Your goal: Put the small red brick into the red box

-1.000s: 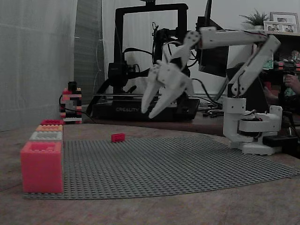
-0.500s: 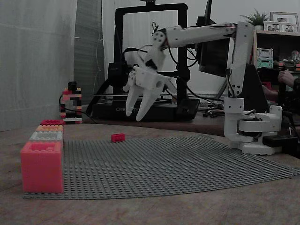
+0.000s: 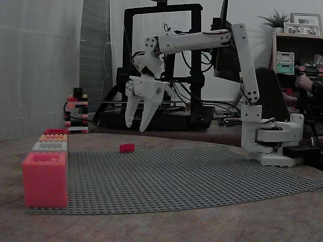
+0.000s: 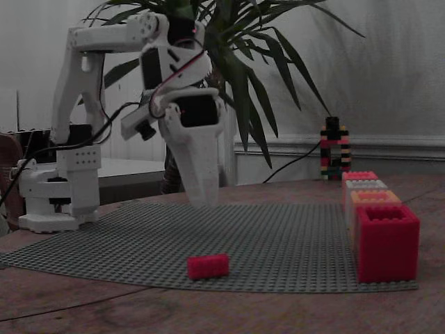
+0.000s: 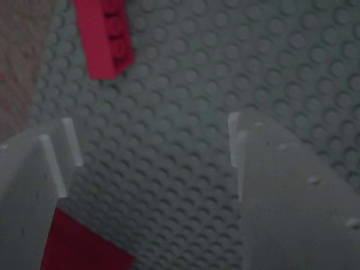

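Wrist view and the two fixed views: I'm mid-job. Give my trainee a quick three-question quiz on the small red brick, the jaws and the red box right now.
1. True or false: the small red brick lies on the grey baseplate, outside the jaws.
2. Pick one. The jaws are: A) shut on the brick; B) open and empty, above the baseplate; C) shut and empty.
3. Fill in: in a fixed view, the red box stands at the baseplate's near ____ corner (left or right).

Key: 1 true; 2 B; 3 right.
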Robot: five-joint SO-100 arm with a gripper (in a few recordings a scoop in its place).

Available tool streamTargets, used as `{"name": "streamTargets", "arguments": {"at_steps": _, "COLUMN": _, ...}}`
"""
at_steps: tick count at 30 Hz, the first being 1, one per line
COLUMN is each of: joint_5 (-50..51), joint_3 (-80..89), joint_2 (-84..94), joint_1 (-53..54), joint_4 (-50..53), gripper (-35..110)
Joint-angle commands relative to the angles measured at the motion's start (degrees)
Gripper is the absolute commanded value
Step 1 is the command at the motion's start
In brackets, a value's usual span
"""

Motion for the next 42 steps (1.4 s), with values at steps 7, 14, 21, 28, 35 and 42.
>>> {"name": "streamTargets", "arguments": {"at_steps": 7, "joint_5": -1.4, "joint_3": -12.6, "joint_2": -5.5, "joint_1": 3.8, "joint_4": 2.3, "gripper": 25}}
{"name": "streamTargets", "arguments": {"at_steps": 14, "joint_5": -2.8, "joint_3": -17.4, "joint_2": -11.1, "joint_1": 5.6, "joint_4": 3.1, "gripper": 24}}
{"name": "streamTargets", "arguments": {"at_steps": 21, "joint_5": -3.9, "joint_3": -22.0, "joint_2": -15.7, "joint_1": 6.4, "joint_4": 4.3, "gripper": 24}}
{"name": "streamTargets", "arguments": {"at_steps": 28, "joint_5": -4.3, "joint_3": -24.9, "joint_2": -18.6, "joint_1": 6.6, "joint_4": 4.8, "gripper": 23}}
{"name": "streamTargets", "arguments": {"at_steps": 35, "joint_5": -4.4, "joint_3": -27.1, "joint_2": -20.7, "joint_1": 6.6, "joint_4": 4.9, "gripper": 22}}
{"name": "streamTargets", "arguments": {"at_steps": 42, "joint_5": -4.2, "joint_3": -28.2, "joint_2": -22.5, "joint_1": 6.5, "joint_4": 5.0, "gripper": 22}}
